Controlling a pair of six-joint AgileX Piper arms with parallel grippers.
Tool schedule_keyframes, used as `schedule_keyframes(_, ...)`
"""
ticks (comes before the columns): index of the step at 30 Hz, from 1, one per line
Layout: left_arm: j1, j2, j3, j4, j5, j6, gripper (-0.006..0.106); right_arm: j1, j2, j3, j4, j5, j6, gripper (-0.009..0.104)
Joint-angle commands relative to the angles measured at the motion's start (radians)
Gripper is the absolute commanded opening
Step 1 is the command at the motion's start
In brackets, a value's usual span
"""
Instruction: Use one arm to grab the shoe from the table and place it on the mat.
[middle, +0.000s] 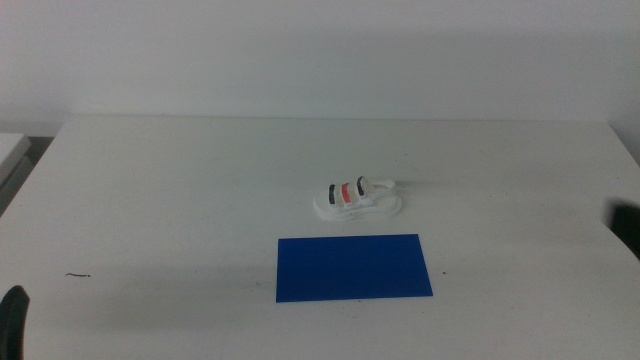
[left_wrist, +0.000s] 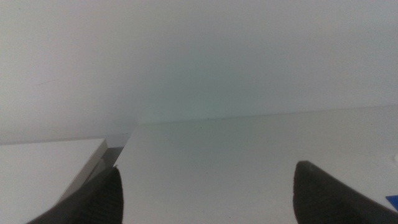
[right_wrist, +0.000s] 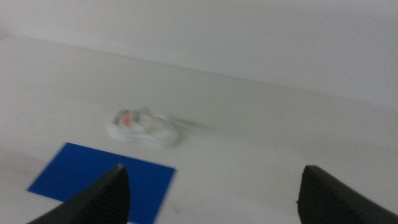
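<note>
Just right of centre in the middle view, the small white shoe (middle: 357, 197) with two black straps and one red-orange lies lengthwise left to right on the smooth white table (middle: 180, 200), just above the flat blue rectangular mat (middle: 353, 267). The left gripper (left_wrist: 205, 186) and the right gripper (right_wrist: 211, 190) both hold their dark jaws wide apart.

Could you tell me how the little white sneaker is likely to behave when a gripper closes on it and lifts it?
The shoe looks small beside the mat, so it is probably light. Its thick flat sole suggests it will sit stable rather than roll. The strapped upper may give a little under the jaws.
</note>
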Motion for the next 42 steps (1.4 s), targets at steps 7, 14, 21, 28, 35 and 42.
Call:
schedule_keyframes(7, 0.000, 0.005, 0.000, -0.004, -0.013, -0.001, 0.094, 0.139, 0.615, -0.481, -0.070, 0.352, -0.302, 0.093)
schedule_keyframes(14, 0.000, 0.005, 0.000, -0.004, -0.013, -0.001, 0.094, 0.103, 1.024, -0.844, 0.114, 0.736, -1.286, 0.093)
schedule_keyframes(21, 0.000, 0.005, 0.000, -0.004, -0.013, -0.001, 0.094, 0.066, 1.349, -1.210, 0.114, 0.763, -1.416, 0.093)
schedule_keyframes(28, 0.000, 0.005, 0.000, -0.004, -0.013, -0.001, 0.094, 0.071, 1.563, -1.444, 0.177, 0.719, -1.191, 0.093)
schedule_keyframes(35, 0.000, 0.005, 0.000, -0.004, -0.013, -0.001, 0.094, 0.108, 1.689, -1.528, 0.228, 0.714, -1.237, 0.093)
schedule_keyframes(42, 0.000, 0.005, 0.000, -0.004, -0.013, -0.001, 0.094, 0.114, 1.754, -1.566, 0.253, 0.720, -1.249, 0.093)
